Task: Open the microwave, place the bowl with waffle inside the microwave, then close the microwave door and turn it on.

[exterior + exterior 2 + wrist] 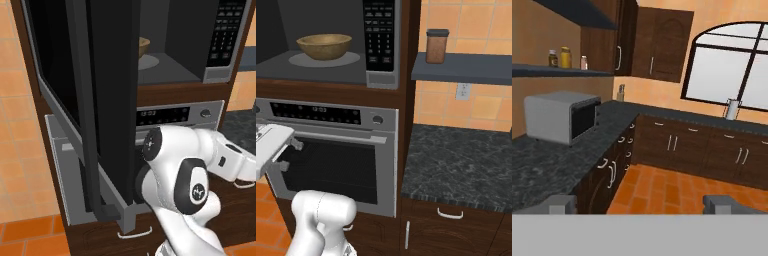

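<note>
The microwave (222, 75) stands open. Its door (112, 75) is swung far out to the left, with the slim black handle (86, 115) on its near edge. The tan bowl (324, 46) sits on the round plate inside the cavity, and it also shows past the door's edge as the bowl (144, 47). The bowl's wall hides the waffle. The black keypad (379, 35) is to the right of the cavity. My gripper (290, 155) hangs in front of the oven, below the cavity and apart from the bowl. In the hand view the gripper (640, 204) is open and empty, with its fingertips (559, 204) far apart.
A silver oven (331, 165) with a display strip sits under the microwave. A dark stone counter (456, 165) lies to the right, with a shelf (461, 67) carrying a brown jar (436, 46) above it. The hand faces the room: a grey box appliance (559, 117), cabinets and orange floor (662, 185).
</note>
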